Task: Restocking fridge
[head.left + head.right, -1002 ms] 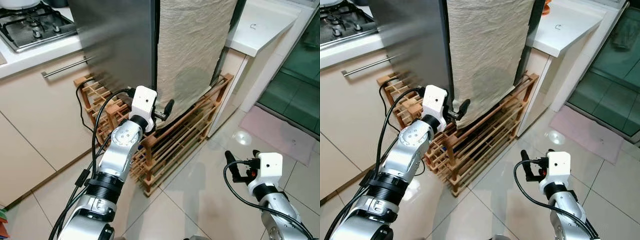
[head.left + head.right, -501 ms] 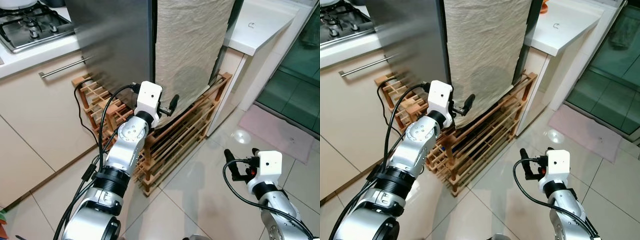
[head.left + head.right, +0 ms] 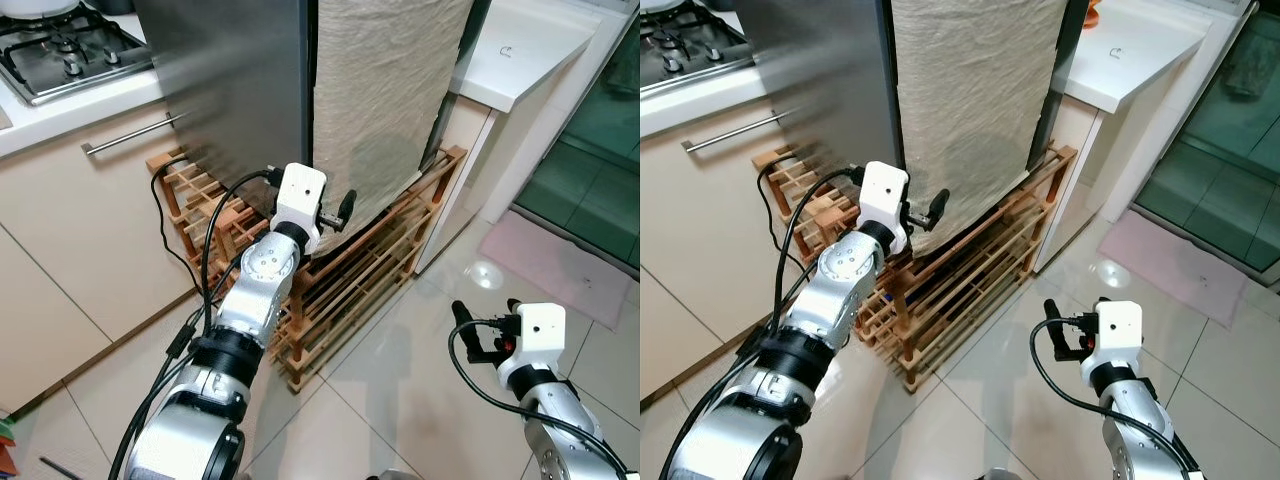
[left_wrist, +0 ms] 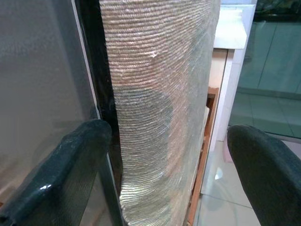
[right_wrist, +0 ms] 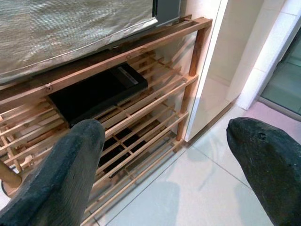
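in the eye views the left gripper is raised to the bottom corner of the fridge, at the seam beside its beige woven cover, above the wooden rack; the right gripper hangs low over the tiled floor, fingers spread. the left wrist view has its two fingers parted and empty, straddling the cover's edge. the right wrist view looks between parted fingers at the rack's slats and a flat black box on them.
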### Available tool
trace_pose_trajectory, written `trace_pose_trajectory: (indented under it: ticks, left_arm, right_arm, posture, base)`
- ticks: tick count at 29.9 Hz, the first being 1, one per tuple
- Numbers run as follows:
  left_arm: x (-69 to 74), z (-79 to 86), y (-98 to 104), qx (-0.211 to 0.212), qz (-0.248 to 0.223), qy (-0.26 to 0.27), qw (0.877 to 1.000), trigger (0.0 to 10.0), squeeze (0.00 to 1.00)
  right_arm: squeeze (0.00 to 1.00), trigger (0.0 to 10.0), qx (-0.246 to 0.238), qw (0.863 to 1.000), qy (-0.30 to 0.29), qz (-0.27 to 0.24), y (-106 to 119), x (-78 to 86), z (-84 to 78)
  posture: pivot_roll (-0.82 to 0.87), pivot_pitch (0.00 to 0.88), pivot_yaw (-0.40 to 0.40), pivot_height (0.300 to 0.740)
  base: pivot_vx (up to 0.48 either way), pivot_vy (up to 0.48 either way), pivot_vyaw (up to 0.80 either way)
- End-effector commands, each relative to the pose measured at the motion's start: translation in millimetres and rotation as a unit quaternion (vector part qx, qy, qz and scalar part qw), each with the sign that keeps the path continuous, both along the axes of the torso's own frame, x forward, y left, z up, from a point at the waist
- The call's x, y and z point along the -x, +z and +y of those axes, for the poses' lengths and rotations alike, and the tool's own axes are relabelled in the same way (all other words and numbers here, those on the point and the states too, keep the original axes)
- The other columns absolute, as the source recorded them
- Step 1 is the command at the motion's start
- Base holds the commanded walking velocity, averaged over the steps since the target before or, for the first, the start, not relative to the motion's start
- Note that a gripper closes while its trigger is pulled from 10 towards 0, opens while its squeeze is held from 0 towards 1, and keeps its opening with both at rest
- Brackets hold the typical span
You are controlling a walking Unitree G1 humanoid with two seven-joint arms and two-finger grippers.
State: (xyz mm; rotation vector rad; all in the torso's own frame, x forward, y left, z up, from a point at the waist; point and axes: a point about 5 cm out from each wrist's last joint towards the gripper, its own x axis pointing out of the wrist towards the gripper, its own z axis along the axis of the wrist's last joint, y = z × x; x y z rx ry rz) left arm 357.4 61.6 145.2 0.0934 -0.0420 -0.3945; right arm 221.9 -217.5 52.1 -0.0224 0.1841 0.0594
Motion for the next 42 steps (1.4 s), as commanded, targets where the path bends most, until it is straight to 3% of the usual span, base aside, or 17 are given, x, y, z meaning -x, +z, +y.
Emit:
trace_pose_trajectory:
  ticks: [1,9,18,20,21,23,26,27,30,38,42]
  left_arm:
    - [-0.2,-8.9,0,-0.002,0.003,-0.01,1.0,10.0,0.0]
    - [-0.1,-30.5,3,0.034,0.024,-0.032,0.999,10.0,0.0]
    - [-2.3,-38.0,-2,0.056,0.076,-0.03,0.995,10.0,0.0]
    - [-0.1,-44.7,1,0.05,0.071,-0.052,0.995,10.0,0.0]
    - [7.1,-57.4,6,0.046,0.054,-0.105,0.992,10.0,0.0]
    - [17.3,-70.5,10,0.031,0.034,-0.16,0.986,10.0,0.0]
    - [25.1,-78.3,14,0.028,0.016,-0.196,0.98,10.0,0.0]
    - [33.4,-85.4,21,0.033,-0.002,-0.23,0.973,10.0,0.0]
    - [38.6,-90.2,26,0.036,-0.015,-0.249,0.968,10.0,0.0]
    - [25.8,-71.0,28,0.029,-0.02,-0.19,0.981,10.0,0.0]
    - [20.7,-41.5,21,0.021,-0.021,-0.136,0.99,10.0,0.0]
  right_arm:
    - [0.0,10.0,0.004,1.0,-0.002,0.003,-3,2.0,-4.2]
    - [0.0,10.0,-0.003,0.999,0.018,0.029,-18,6.5,-1.0]
    - [0.0,10.0,-0.004,0.999,0.018,0.028,-21,4.8,-4.8]
    - [0.0,10.0,-0.004,0.999,0.017,0.031,-24,4.5,-7.1]
    - [0.0,10.0,-0.004,0.999,0.016,0.036,-29,4.6,-9.8]
    - [0.0,10.0,-0.004,0.999,0.015,0.043,-35,5.7,-11.3]
    - [0.0,10.0,-0.004,0.999,0.014,0.048,-40,6.4,-11.7]
    - [0.0,10.0,-0.005,0.998,0.013,0.054,-45,7.1,-11.1]
    - [0.0,10.0,-0.006,0.998,0.014,0.059,-50,7.5,-9.7]
    - [0.0,10.0,-0.008,0.997,0.012,0.074,-63,5.4,-11.5]
    - [0.0,10.0,-0.006,0.996,0.004,0.092,-71,6.6,-19.0]
  posture:
    - [-0.07,0.035,-0.025,0.74]
    - [-0.07,0.04,-0.027,0.74]
    - [-0.08,0.04,-0.025,0.74]
    - [-0.08,0.04,-0.025,0.74]
    - [-0.08,0.043,-0.028,0.74]
    - [-0.08,0.043,-0.028,0.74]
    - [-0.08,0.043,-0.027,0.74]
    - [-0.07,0.044,-0.027,0.74]
    - [-0.07,0.043,-0.028,0.74]
    - [-0.07,0.042,-0.025,0.74]
    - [-0.06,0.039,-0.023,0.74]
  base:
    - [0.0,0.0,0.0]
    - [0.0,0.0,0.0]
    - [0.0,0.0,0.0]
    - [0.0,0.0,0.0]
    - [0.0,0.0,0.0]
    - [0.0,0.0,0.0]
    - [0.0,0.0,0.0]
    - [0.0,0.0,0.0]
    - [0.0,0.0,0.0]
    - [0.0,0.0,0.0]
    - [0.0,0.0,0.0]
